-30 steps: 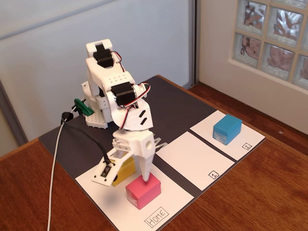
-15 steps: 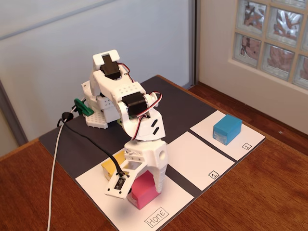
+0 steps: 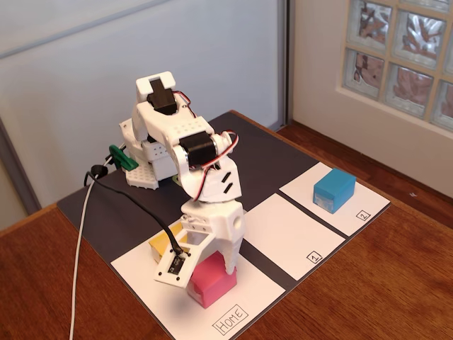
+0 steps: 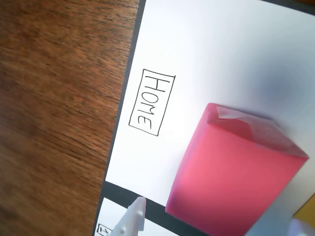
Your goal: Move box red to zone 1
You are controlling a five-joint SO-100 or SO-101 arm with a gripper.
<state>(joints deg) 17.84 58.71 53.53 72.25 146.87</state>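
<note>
You see the gripper (image 3: 212, 273) low over the box red (image 3: 211, 283), one finger at each side of it; if the fingers already touch it, you cannot tell well from here. The box red sits on the HOME sheet (image 3: 244, 294), near the yellow box (image 3: 164, 244). Zone 1 (image 3: 287, 234) lies to the right of the HOME sheet.

In the fixed view the gripper (image 3: 210, 268) covers much of the box red (image 3: 212, 281) and most of the yellow box (image 3: 161, 244), so whether its fingers touch the box cannot be told, while the wrist view cuts off zone 1 (image 4: 102, 229) at its lower edge.
</note>
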